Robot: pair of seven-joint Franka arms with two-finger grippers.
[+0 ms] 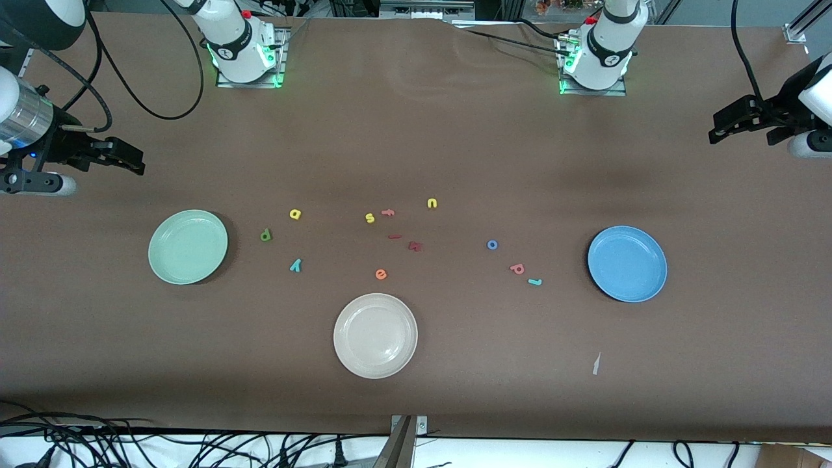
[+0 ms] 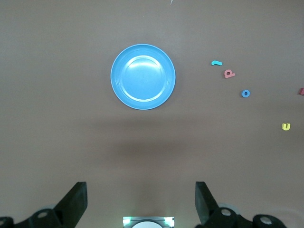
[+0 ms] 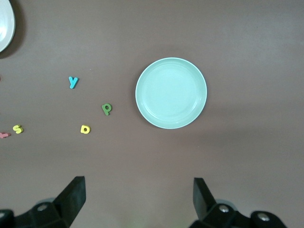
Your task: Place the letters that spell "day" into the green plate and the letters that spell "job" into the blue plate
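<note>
The green plate (image 1: 188, 246) (image 3: 171, 92) lies toward the right arm's end of the table. Beside it lie the olive "d" (image 1: 265, 235) (image 3: 107, 109), yellow "a" (image 1: 295, 214) (image 3: 85, 129) and teal "y" (image 1: 296, 264) (image 3: 72, 81). The blue plate (image 1: 627, 263) (image 2: 143, 76) lies toward the left arm's end, with the blue "o" (image 1: 492, 244) (image 2: 245, 93), pink "b" (image 1: 517, 268) (image 2: 229, 73) and teal "j" (image 1: 534, 281) (image 2: 216, 62) beside it. Both plates hold nothing. My right gripper (image 1: 133, 160) (image 3: 138, 197) and left gripper (image 1: 718, 128) (image 2: 141, 199) hang open at the table's ends, holding nothing.
A cream-white plate (image 1: 375, 335) sits nearest the front camera. Around the table's middle lie a yellow "s" (image 1: 370, 218), a yellow "n" (image 1: 431, 203), an orange "e" (image 1: 381, 273), a pink piece (image 1: 388, 212) and dark red pieces (image 1: 415, 246).
</note>
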